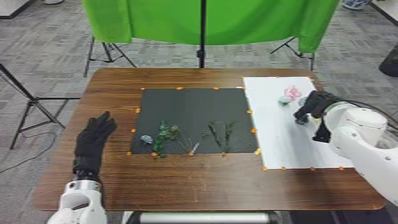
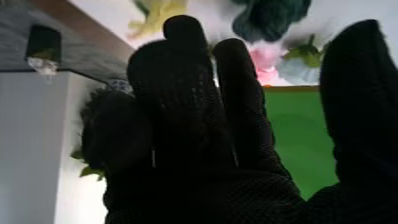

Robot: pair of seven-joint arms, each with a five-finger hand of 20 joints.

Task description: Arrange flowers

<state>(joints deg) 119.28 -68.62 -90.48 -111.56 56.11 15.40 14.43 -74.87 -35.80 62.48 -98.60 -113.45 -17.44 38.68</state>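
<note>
Arrangement partly laid out: pink ruffled flower (image 1: 292, 92) and pale blue-green round bloom (image 1: 284, 100) are lying close together on the white sheet (image 1: 275, 135), with a yellow ragged-petalled flower (image 2: 162, 14) and a dark green bulky bloom (image 2: 269, 19) also lying there. Right hand (image 1: 316, 106) is hovering over or resting on that sheet; its fingers are closing, thumb standing apart, so reading it as partly closed. Green leaf tips (image 2: 91, 170) are showing beside it; cannot tell whether anything is touching the palm. Left hand (image 1: 92, 141) is hovering open above the brown wooden bench (image 1: 178, 180). On the black mat (image 1: 191, 107), a small pale blue flower (image 1: 147, 139), a leafy green stem bundle (image 1: 161, 142) and two thin dark green sprigs (image 1: 227, 135) are waiting. Handling estimate: all pieces are probably weighing very little; stems are likely behaving as springy, heads as soft and easily crushed. Best grip: pinching a bare stem just below the head, lightly. Sprigs are looking slender enough to be rolling or slipping between gloved fingertips; leaves could be snagging on neighbours.
</note>
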